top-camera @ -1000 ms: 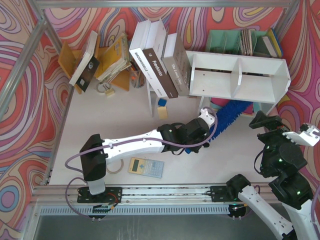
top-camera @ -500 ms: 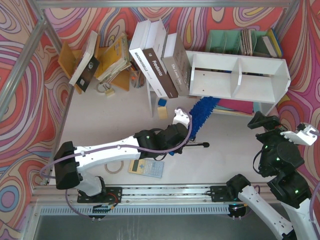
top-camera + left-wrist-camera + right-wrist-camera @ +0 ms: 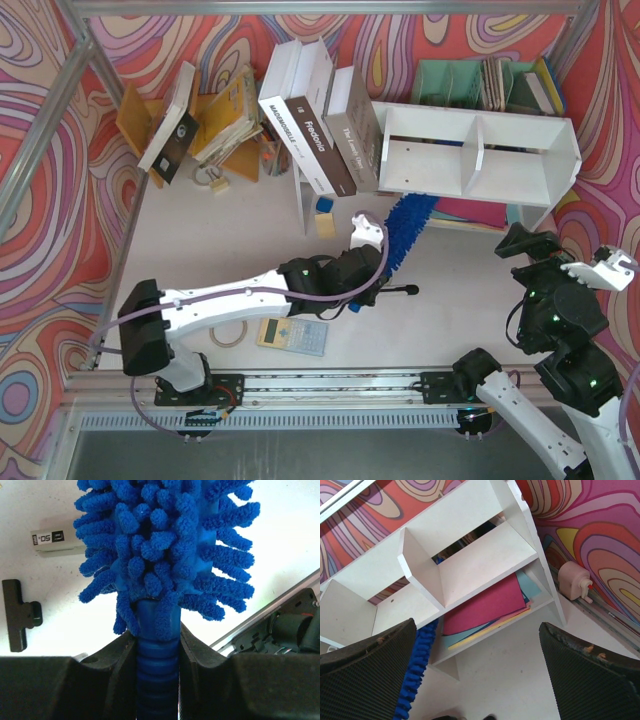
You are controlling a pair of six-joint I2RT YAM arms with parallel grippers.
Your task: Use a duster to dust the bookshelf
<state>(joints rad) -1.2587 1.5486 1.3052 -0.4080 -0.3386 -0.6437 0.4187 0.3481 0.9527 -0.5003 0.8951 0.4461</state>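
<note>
**While the Left Arm Grips the Duster, the Right Hangs Open**

Where the white bookshelf (image 3: 478,150) stands at the back right of the table, the blue duster (image 3: 406,224) slants up toward it from the middle of the table. Its fluffy head points to the front of the lower left compartment, and its tip lies at that opening. Whether the fibres touch the board cannot be told.

The left gripper (image 3: 157,645) is clamped on the duster's ribbed blue handle, just below the point where the fluff begins. Both fingers (image 3: 117,655) press against the handle's sides. From above, the left arm stretches diagonally across the table from its base, and its wrist sits just short of the shelf.

The right gripper (image 3: 528,245) hangs near the shelf's right front corner with its jaws wide apart and nothing between them. Its wrist camera looks across at the shelf from that side. Pink, blue and yellow paper sheets (image 3: 487,605) lie flat on the bottom tier, and a strip of the duster shows beside the left finger.

A small pink sharpener (image 3: 574,580) sits at the wall to the right of the shelf. Large books (image 3: 320,130) lean against the shelf's left end, and a green file organiser (image 3: 470,80) stands behind it. A calculator (image 3: 292,334) and a roll of tape (image 3: 228,335) lie near the front edge, under the left arm.
</note>
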